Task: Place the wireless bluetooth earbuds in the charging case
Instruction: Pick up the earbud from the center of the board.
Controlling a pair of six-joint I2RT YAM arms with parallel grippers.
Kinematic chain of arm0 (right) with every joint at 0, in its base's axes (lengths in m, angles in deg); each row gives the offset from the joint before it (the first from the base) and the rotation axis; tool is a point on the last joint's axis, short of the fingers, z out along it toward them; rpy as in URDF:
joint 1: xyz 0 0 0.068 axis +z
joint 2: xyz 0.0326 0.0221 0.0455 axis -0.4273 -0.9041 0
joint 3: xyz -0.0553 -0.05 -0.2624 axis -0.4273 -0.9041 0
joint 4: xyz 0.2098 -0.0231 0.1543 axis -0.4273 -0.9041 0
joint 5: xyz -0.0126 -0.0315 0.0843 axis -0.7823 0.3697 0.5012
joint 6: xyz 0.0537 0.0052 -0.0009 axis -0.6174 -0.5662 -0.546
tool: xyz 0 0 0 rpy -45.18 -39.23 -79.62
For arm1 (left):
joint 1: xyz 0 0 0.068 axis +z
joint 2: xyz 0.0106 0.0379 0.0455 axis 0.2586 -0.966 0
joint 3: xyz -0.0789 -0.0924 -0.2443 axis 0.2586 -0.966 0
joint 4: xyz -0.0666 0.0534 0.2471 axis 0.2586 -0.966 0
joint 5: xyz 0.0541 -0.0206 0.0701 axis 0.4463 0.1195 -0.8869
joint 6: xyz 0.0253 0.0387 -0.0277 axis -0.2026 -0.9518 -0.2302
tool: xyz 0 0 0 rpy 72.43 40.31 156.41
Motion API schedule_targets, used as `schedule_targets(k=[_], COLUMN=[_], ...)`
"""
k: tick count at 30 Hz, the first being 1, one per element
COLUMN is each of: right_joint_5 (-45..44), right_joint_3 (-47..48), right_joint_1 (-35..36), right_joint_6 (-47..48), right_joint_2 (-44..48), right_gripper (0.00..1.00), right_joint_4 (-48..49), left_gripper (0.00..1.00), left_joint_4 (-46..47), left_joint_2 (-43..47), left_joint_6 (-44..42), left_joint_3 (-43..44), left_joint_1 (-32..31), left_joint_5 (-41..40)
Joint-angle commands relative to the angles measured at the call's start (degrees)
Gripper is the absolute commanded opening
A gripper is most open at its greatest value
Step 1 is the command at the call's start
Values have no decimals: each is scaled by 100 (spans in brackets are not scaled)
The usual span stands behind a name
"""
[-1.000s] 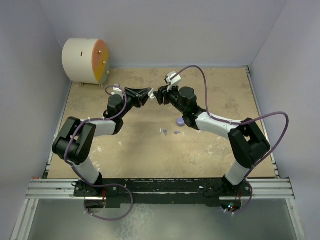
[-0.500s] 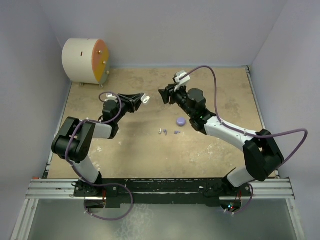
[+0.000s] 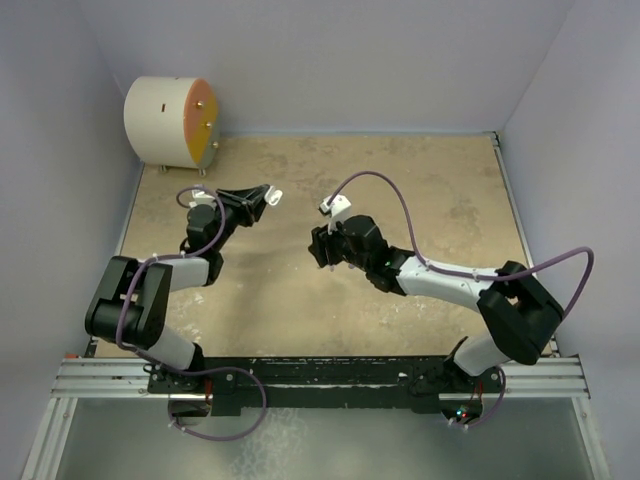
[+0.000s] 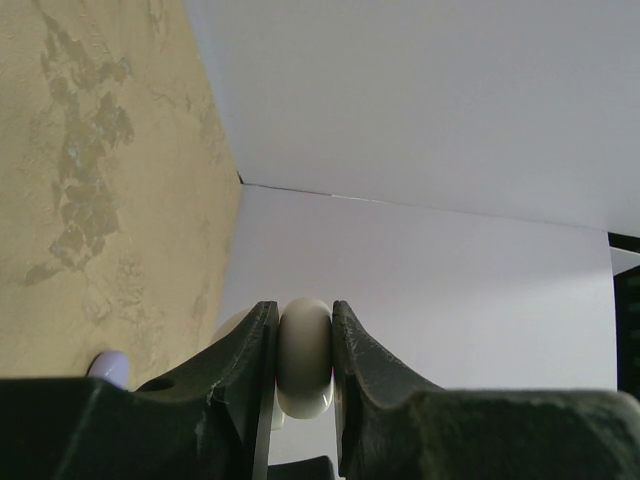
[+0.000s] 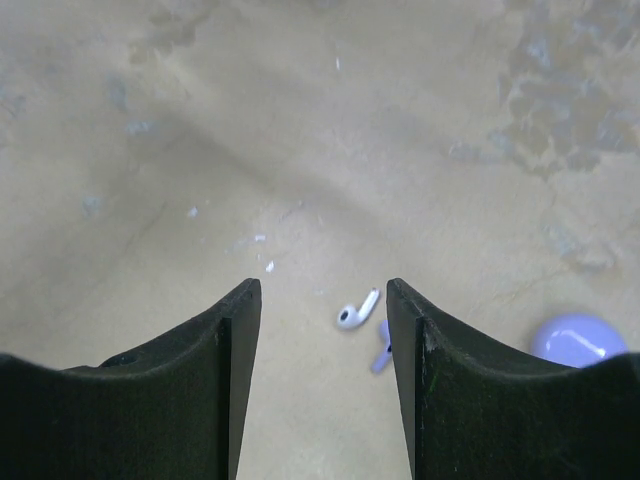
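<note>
The left wrist view shows the left end effector pressed together on the white half of the charging case. The disc is held on edge, one finger against each flat face, and lifted off the tabletop. A small pale lilac shape shows at 9 o'clock of the near finger; what it is cannot be told.

From the top external view the same half is only a white speck at the tips, at about 10 o'clock from the middle of the tabletop. A large white drum with an orange face stands in the corner farther out at 10 o'clock.

Here the right arm covers the other task pieces; only its wrist view shows them. The right end effector is partly open and holds nothing. In the gap between its fingers a whitish earbud lies on the tabletop. A lilac earbud lies just beside it at 5 o'clock, partly hidden by the right finger. The lilac half of the case lies flat at 3 to 4 o'clock of the buds, apart from them, its lower edge cut by the finger.
</note>
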Motion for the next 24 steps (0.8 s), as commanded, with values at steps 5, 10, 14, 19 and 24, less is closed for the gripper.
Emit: schedule_targets(k=[5,10,14,19,24], right_joint_5=[272,426,416,312,187], right_joint_3=[-234,-314,-370,-339,-339], right_joint_1=[354,512,541,542,542], right_joint_6=[-639,-808,-916,-966,-1014], right_joint_2=[195,51,-121,-314,-531], right_gripper=[55,55,55,55,56], right_joint_4=[-235,-150,-107,-139,-127], left_gripper=[0,0,0,0,0], left_joint_4=[-218,-220,-228,-286,-300], left_joint_2=[519,527,525,529,529], left_joint_6=[-365,-369,-373,-399,-407], left_joint_3=[-125,-137,-128,-86,-67], left_joint_1=[92,101,109,109,118], left_joint_5=[12,28,26,40,41])
